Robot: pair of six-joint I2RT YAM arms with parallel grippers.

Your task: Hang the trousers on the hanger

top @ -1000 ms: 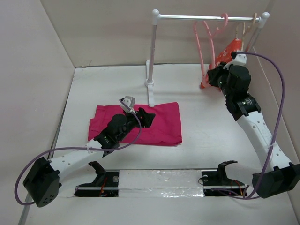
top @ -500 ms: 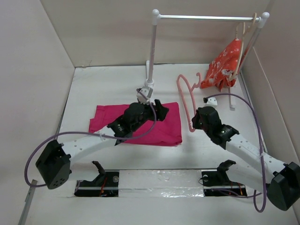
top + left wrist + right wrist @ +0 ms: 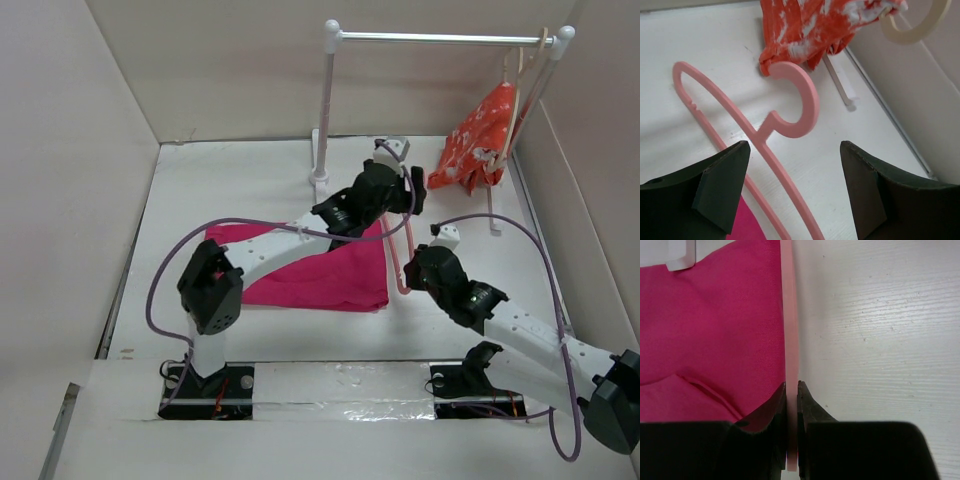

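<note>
Start at the left: the trousers (image 3: 330, 278) lie folded flat on the desk (image 3: 230, 185), with your left arm (image 3: 270, 245) reaching across above them. Your left fingers (image 3: 722, 182) stand wide apart with nothing between them, poised over the neck of the hanger (image 3: 790, 68), just below its hook. The hanger lies alongside the right edge of the trousers, its hook pointing away toward the orange-red garment (image 3: 478, 140). I cannot tell whether the hook end rests on the desk or is slightly raised. Further right, your right fingers (image 3: 812, 417) are clamped on the hanger's thin bar, which runs right along the line where fabric meets bare desk.

As I read it, the step is to get a second hold on the hanger so it can be steadied for the trousers. Bring the left fingers down so the neck sits centred between them, not the open curve of the hook, which would let it swivel. Close squarely across the flat of the plastic; it is thin and will likely twist out of a skewed pinch. Hold the right clamp firm until the left one has bitten, otherwise the bar may skate onto the fabric. Mind the left arm over the trousers: a low pass could rumple the fold. At the far right, stay clear of the garment hanging from the rail (image 3: 440, 38) beside the cream hanger (image 3: 912, 35).
</note>
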